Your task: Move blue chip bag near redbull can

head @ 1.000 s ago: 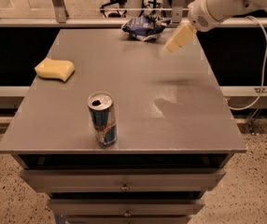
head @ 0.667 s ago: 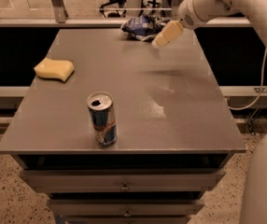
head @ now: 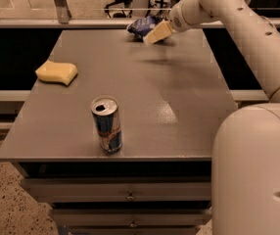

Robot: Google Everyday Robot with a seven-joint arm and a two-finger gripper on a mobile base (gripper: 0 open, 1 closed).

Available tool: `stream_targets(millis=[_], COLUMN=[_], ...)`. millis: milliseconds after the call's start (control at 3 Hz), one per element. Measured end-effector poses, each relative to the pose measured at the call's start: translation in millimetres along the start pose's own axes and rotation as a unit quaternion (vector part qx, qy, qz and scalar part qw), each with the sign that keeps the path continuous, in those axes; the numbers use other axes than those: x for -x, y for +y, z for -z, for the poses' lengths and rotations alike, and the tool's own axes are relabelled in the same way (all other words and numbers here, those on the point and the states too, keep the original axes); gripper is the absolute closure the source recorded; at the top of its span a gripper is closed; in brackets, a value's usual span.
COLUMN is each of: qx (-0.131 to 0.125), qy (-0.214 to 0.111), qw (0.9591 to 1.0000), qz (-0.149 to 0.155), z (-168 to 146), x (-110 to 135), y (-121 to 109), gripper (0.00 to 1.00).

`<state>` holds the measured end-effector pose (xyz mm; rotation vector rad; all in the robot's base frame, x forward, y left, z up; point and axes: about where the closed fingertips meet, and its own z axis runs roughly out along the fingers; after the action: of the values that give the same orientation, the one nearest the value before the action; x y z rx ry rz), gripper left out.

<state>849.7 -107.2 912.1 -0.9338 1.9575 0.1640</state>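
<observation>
Hovering at the worktop's (head: 179, 92) far edge, the hand (head: 157, 32) sits right beside the blue chip bag (head: 140, 26), seemingly to grasp it (open or closed, I cannot tell), well apart from the redbull can (head: 106, 125) near the front.

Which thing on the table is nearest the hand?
The blue chip bag at the far edge, right beside the hand; the sponge and redbull can sit far off.

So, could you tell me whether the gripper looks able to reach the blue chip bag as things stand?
Probably yes: the gripper hangs right beside the blue chip bag at the table far edge, nothing stands between them, and the yellow sponge and redbull can sit well clear.
</observation>
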Motion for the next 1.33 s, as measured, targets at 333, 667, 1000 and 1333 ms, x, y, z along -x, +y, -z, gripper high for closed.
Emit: stream_targets(millis=[333, 667, 1000, 1333], qx=[-0.006, -0.009, -0.019, -0.032], qy=[0.0, 0.005, 0.007, 0.012], qw=[0.9995, 0.9981, 0.9976, 0.9977], qz=[-0.032, -0.06, -0.067, -0.059], z=[-29, -53, -65, -65], x=[1, -3, -4, -6], y=[-7, -11, -18, -27], gripper=[0.0, 0.14, 0.38, 0.61])
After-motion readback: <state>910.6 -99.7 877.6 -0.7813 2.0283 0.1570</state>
